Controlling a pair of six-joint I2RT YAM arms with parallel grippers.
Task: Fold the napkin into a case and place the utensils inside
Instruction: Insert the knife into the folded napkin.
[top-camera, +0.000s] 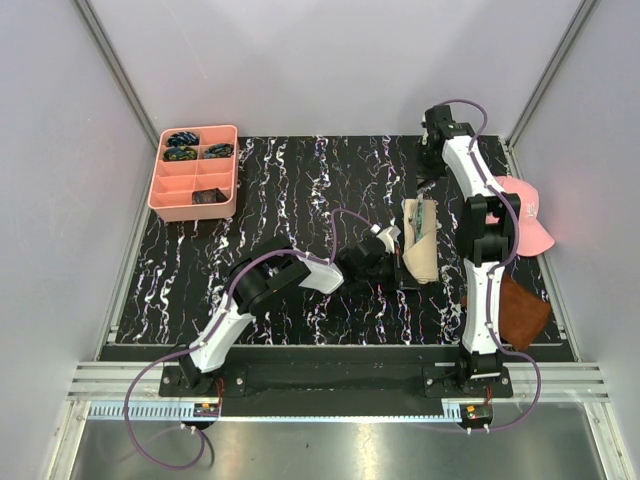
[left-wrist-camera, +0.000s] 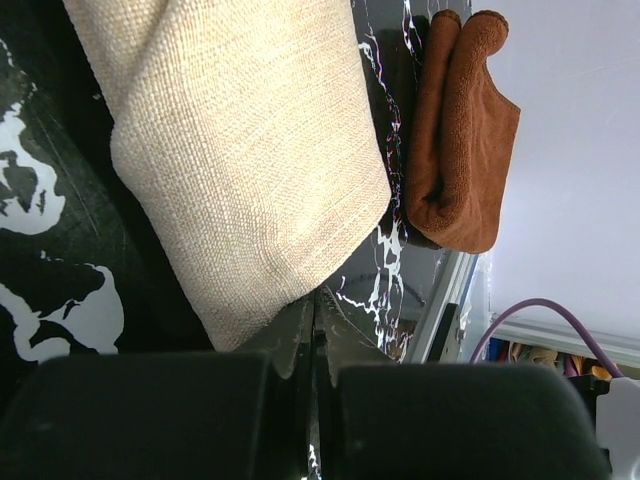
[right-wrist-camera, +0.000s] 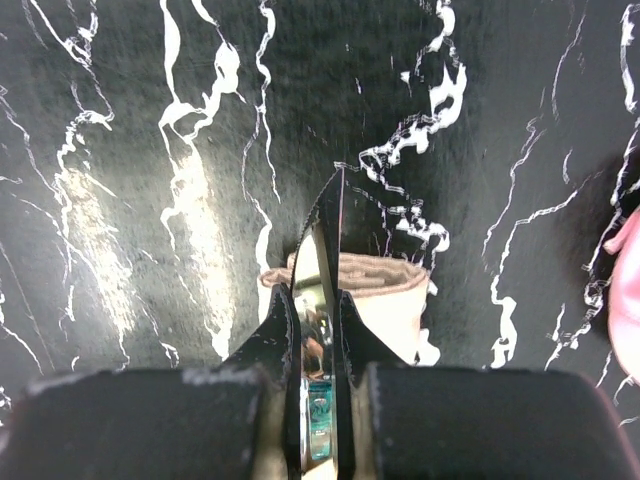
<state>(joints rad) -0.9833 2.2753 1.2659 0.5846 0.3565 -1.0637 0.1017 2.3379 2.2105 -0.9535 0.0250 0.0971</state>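
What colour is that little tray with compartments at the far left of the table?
The tray is salmon pink; the top view shows it best.

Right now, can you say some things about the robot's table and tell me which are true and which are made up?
1. The right gripper holds a shiny utensil. True.
2. The cap sits in the tray. False: it lies far to the right, away from the tray.
3. The napkin is folded. True.
4. The brown cloth lies on the napkin. False: it lies apart from it, to its right.
5. The tray is empty. False: small dark items sit in some of its compartments.
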